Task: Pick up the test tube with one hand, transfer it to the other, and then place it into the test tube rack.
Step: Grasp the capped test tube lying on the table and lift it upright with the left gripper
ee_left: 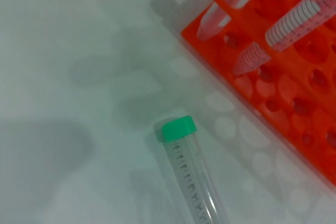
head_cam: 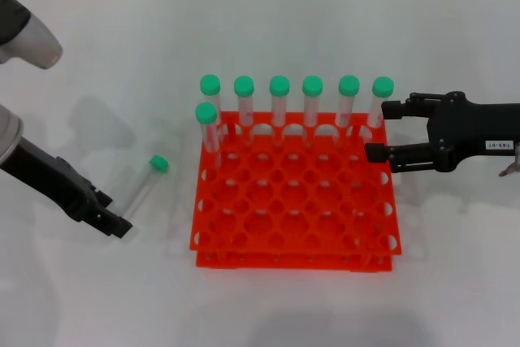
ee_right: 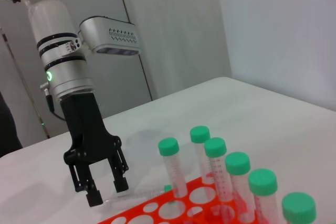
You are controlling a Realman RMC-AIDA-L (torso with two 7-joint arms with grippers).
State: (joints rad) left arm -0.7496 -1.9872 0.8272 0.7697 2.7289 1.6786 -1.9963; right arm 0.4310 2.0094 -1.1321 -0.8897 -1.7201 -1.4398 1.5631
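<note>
The test tube [head_cam: 145, 184], clear with a green cap, lies on the white table left of the orange-red rack [head_cam: 284, 259]. It also shows in the left wrist view [ee_left: 189, 182] and faintly in the right wrist view [ee_right: 137, 194]. My left gripper [head_cam: 114, 215], unlabelled, is low at the tube's bottom end with its fingers open. In the right wrist view, the left gripper [ee_right: 107, 191] stands just above the table with its jaws apart around the tube's end. My right gripper [head_cam: 380, 130], with the white label, hovers open and empty at the rack's back right corner.
Several green-capped tubes [head_cam: 279, 107] stand in the rack's back row, and one more [head_cam: 207, 132] stands at the left of the second row. The rack's other holes hold nothing. The rack's corner shows in the left wrist view [ee_left: 286, 85].
</note>
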